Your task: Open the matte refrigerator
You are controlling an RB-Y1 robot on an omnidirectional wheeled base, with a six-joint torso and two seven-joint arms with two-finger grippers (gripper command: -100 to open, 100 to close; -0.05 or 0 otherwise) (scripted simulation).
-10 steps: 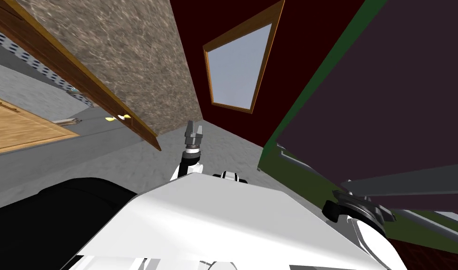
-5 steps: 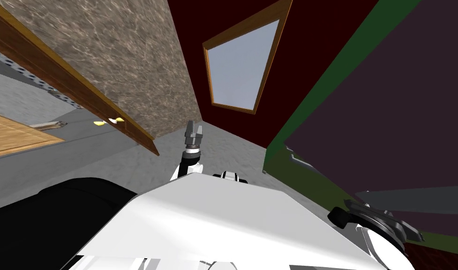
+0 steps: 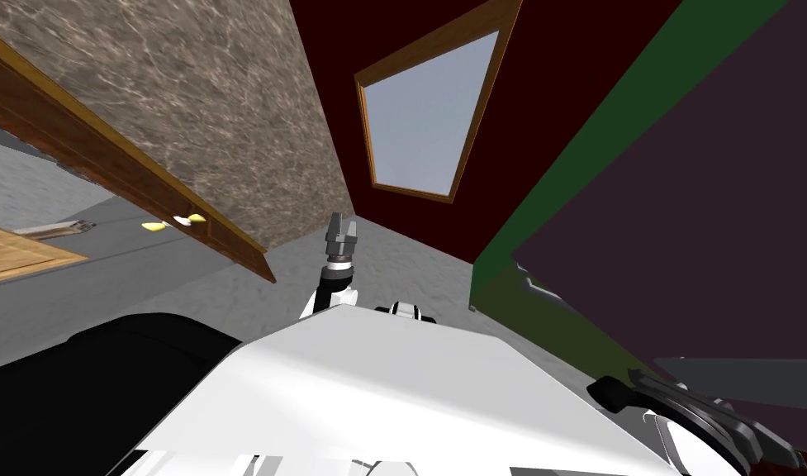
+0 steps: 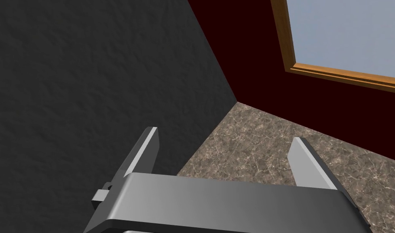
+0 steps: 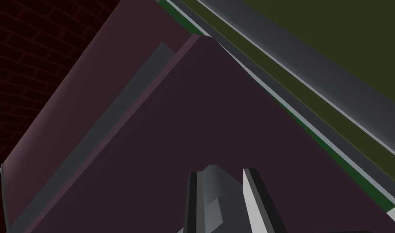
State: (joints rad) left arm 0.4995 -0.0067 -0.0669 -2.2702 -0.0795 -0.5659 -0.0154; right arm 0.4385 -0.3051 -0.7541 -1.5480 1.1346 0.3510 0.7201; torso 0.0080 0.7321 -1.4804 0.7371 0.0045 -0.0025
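Observation:
The refrigerator's dark purple matte door (image 3: 682,231) stands to my right, swung off the green body (image 3: 558,207). In the right wrist view the door (image 5: 184,121) lies close ahead, with the green body and its grey seals (image 5: 313,93) beyond the door's edge. My right gripper (image 5: 221,173) is shut on the door's grey bar handle (image 5: 212,182), its fingers pressing the sides. In the head view that gripper (image 3: 707,409) is low on the right, under the handle (image 3: 748,378). My left gripper (image 3: 341,223) hangs in front of me, open and holding nothing (image 4: 224,135).
A brown speckled slab with a wooden edge (image 3: 145,182) runs along my left. A window (image 3: 422,116) sits in the dark red wall ahead. Small yellow items (image 3: 154,225) and a wooden panel (image 3: 13,256) lie far left. Grey floor (image 3: 410,264) stretches ahead.
My view has turned, sliding the slab and wooden panel leftward. The purple door takes up slightly less of the upper right. My right gripper and the handle have moved lower and further right.

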